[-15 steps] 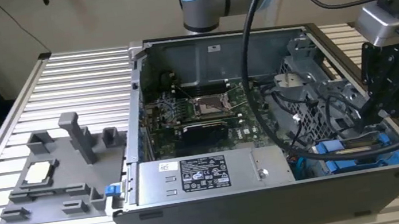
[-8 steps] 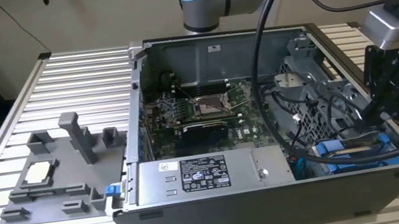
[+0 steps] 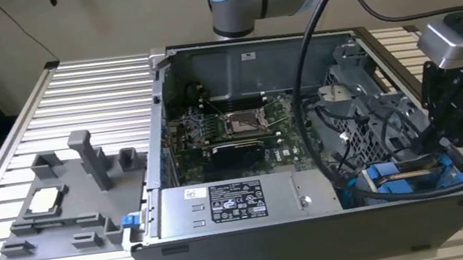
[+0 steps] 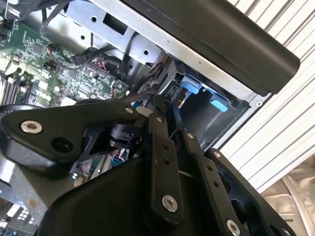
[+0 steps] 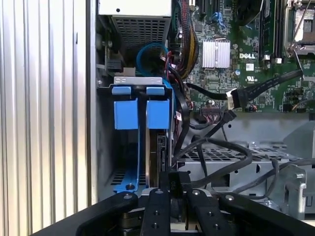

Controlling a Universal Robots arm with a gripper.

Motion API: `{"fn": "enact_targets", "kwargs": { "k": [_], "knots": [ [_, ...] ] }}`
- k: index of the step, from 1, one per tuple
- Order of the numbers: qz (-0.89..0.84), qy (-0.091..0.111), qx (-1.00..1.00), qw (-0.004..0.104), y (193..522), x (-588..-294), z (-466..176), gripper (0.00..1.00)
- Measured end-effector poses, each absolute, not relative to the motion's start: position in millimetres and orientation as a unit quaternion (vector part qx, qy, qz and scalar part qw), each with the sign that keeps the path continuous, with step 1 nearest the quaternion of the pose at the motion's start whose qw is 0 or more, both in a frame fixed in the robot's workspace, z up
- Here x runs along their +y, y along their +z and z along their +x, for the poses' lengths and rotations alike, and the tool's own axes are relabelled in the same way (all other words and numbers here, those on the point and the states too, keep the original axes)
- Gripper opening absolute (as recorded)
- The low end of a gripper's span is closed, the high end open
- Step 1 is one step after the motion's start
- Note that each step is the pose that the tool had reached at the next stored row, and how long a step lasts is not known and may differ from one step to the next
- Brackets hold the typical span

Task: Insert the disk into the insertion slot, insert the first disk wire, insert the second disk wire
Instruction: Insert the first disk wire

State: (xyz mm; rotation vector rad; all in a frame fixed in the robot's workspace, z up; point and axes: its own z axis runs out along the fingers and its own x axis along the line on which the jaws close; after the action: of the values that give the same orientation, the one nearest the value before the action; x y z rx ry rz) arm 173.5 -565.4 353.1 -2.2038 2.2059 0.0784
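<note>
— So, how does the claw stand?

— Your claw is all but closed. In both wrist views its two black fingers sit close together. In the first wrist view they pinch a small black plug at the tips.

— And what is in the case?

— In the exterior view your case lies open on the slatted worktop. Inside it you have the green board and the silver power box along the wall nearest the camera. The grey cage is at the exterior view's right. Off at the exterior view's left, a grey tray holds a small pale square part.

— Where is the disk?

— Your disk is seated in the slot. You see its thin side, with the blue frame alongside and two blue tabs at its far end. It lies just beyond the claw's tips. The plug sits right beside its near edge, though you cannot tell whether the two touch. Black wires loop just beside the slot. In the exterior view the claw hangs over the cage end of the case, well apart from the tray.
</note>
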Motion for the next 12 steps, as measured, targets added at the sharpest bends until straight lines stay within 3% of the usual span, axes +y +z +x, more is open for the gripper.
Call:
{"fn": "enact_targets", "kwargs": {
  "k": [12],
  "knots": [
    [-0.705, 0.025, 0.708, 0.011, 346.8, -569.3, 173.8, 0.19]
  ]
}}
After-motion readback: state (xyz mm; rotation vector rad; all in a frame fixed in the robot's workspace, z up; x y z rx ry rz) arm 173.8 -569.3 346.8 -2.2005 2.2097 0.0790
